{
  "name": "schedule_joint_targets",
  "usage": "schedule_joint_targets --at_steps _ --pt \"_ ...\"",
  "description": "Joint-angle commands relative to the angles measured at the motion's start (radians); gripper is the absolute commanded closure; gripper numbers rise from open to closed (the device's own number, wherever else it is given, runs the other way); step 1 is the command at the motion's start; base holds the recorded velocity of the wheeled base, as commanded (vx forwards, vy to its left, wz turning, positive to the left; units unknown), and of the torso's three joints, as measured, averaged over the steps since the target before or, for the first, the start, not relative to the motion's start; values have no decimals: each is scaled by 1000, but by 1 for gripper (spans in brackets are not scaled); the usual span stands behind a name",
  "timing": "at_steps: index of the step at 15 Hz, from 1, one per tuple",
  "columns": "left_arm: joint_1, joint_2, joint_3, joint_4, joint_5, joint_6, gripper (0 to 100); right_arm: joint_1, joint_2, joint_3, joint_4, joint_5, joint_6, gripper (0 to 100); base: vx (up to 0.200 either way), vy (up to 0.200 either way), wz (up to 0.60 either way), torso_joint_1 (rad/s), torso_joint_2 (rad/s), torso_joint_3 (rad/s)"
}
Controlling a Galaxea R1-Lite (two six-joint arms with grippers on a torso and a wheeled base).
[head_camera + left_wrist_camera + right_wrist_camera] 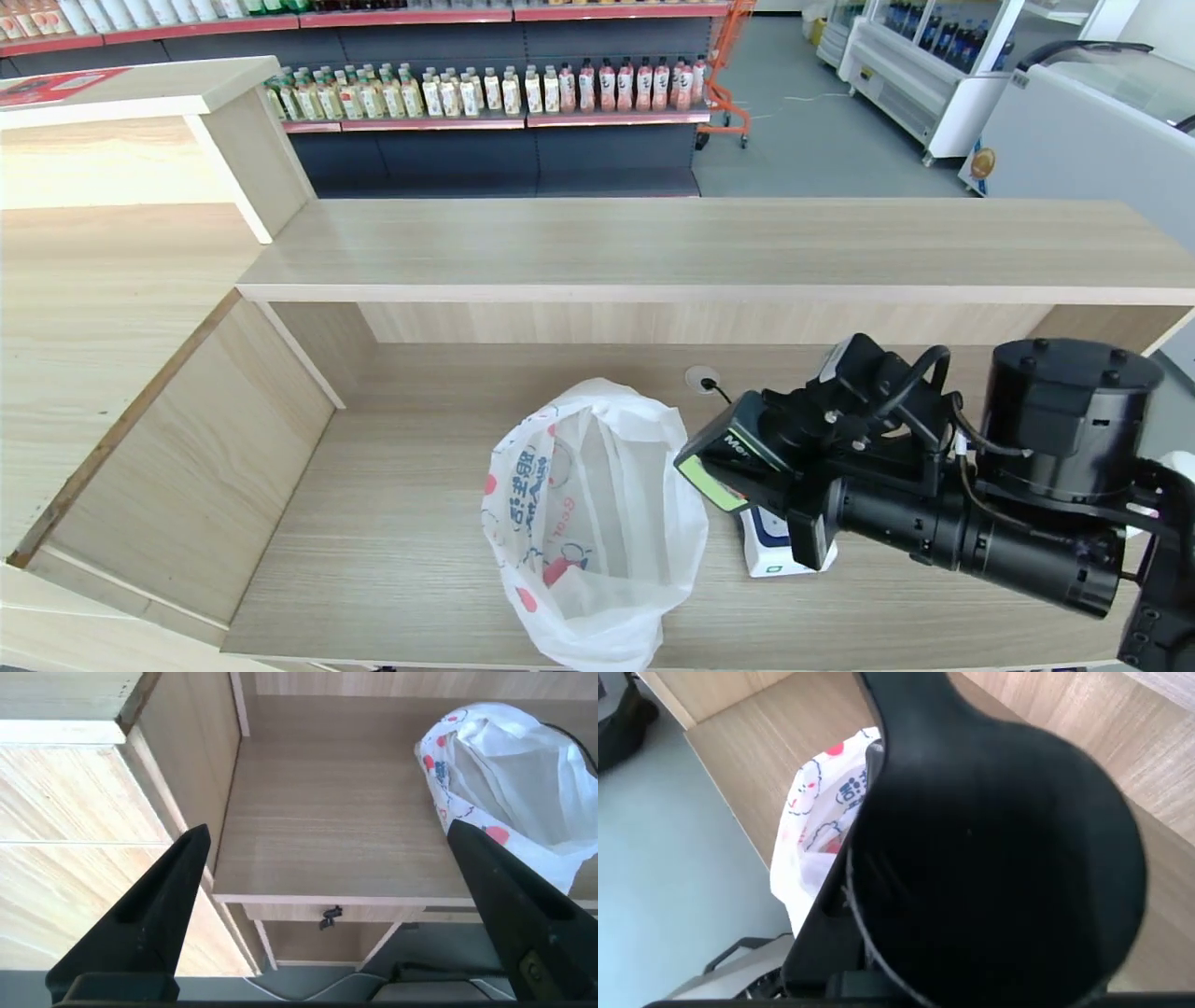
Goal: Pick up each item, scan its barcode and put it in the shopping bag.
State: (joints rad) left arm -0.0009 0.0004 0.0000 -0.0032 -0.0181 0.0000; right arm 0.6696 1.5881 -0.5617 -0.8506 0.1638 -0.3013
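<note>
So | white-blue box [770, 553] just right of shopping bag [588, 504], under right gripper [752, 476] (grip unclear) | left gripper [329, 840] spread open, farther off

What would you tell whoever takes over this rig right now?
Left gripper: fingers open, empty, over the counter's near edge.
Right gripper: beside the shopping bag, with a black green-edged item at its tip; grip unclear.
White-and-blue box: on the counter under that arm, next to the bag.
Done: cannot tell; the bag stands open, contents unclear.
Left: scan and bag the black green-edged item.
</note>
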Motion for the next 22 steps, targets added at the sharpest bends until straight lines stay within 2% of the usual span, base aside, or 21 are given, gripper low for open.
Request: schedule_joint_targets --at_steps 1,5,10,13,17,22 --pt "-1 0 0 0 0 -2 0 2 67 11 -44 -20 -22 100 0 0 0 0 0 0" --pt "-1 0 0 0 0 -2 0 1 185 132 -277 -21 -24 100 0 0 0 0 0 0" --pt "-1 0 0 0 0 -2 0 1 434 267 -699 -23 -32 100 0 0 0 0 0 0" --pt "-1 0 0 0 0 -2 0 5 474 336 -720 -18 -32 100 0 0 0 0 0 0" --pt "-1 0 0 0 0 -2 0 2 547 270 -720 -18 -33 100 0 0 0 0 0 0" --pt "-1 0 0 0 0 -2 0 2 604 264 -720 -20 -39 100 0 0 0 0 0 0"
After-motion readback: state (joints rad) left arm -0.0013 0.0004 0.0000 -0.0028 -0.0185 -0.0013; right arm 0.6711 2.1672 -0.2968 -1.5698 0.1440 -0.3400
